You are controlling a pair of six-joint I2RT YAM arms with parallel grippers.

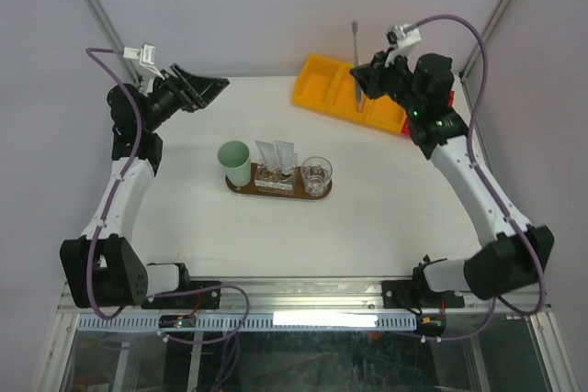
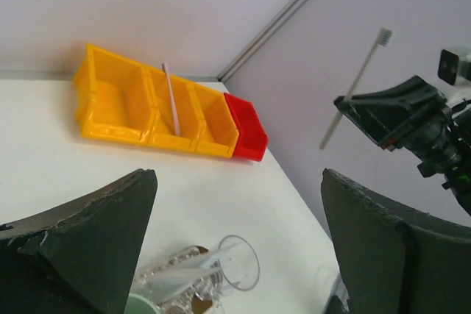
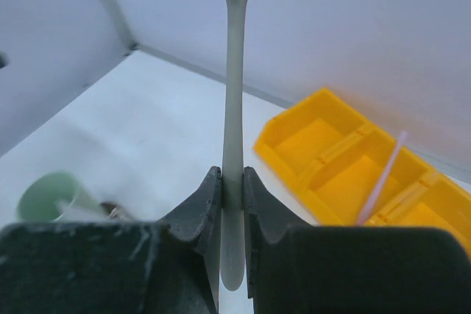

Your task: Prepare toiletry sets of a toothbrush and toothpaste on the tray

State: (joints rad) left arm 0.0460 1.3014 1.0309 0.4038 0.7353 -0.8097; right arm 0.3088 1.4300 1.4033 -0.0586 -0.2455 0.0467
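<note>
Grey toothbrush (image 3: 234, 108) stands upright, pinched in the right gripper (image 3: 232, 182) near the yellow bin (image 1: 317, 84); the left gripper (image 1: 207, 91) hangs wide open, well apart from the tray (image 1: 276, 196).

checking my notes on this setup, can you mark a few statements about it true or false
1. The right claw is clamped on a toothbrush. True.
2. The left claw holds a tube. False: it is open and empty.
3. A second toothbrush sits in the yellow bin. True.
4. The green cup stands in the yellow bin. False: it stands at one end of the tray.
5. The held toothbrush points bristles down. False: its bristle end is up, away from the claw.
</note>
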